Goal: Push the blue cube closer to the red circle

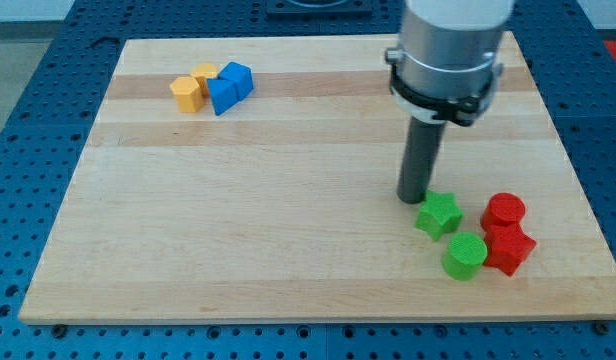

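The blue cube [238,77] sits at the view's upper left, touching another blue block [222,95]. The red circle [505,211] lies at the view's lower right, just above a red star-shaped block [510,250]. My tip [414,198] rests on the board just left of a green star [439,215], far to the right of the blue cube and left of the red circle.
Two orange blocks [188,93] [205,74] touch the blue blocks on their left. A green circle [465,256] lies below the green star, beside the red star. The wooden board [288,220] ends near the red blocks on the right.
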{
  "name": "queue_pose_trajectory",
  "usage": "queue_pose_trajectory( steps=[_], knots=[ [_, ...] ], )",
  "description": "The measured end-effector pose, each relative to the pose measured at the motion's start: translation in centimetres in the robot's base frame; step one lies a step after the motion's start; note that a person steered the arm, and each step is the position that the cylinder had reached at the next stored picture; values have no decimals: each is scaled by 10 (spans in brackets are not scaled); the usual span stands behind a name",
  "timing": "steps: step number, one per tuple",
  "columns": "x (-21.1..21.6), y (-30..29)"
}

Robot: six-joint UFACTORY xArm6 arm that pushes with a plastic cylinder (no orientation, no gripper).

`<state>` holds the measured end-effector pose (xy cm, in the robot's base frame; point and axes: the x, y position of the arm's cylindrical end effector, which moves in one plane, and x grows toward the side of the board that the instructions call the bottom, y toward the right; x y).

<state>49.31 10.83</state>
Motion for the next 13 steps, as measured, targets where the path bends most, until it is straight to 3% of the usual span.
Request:
queue_pose_trajectory(
  steps=[1,4,7,9,11,12,13],
  knots=[
    [24,17],
    [26,4],
    [-123,-83],
    [-187,-84],
    [-264,-167],
    [-275,-246],
    [-249,-321]
  ],
)
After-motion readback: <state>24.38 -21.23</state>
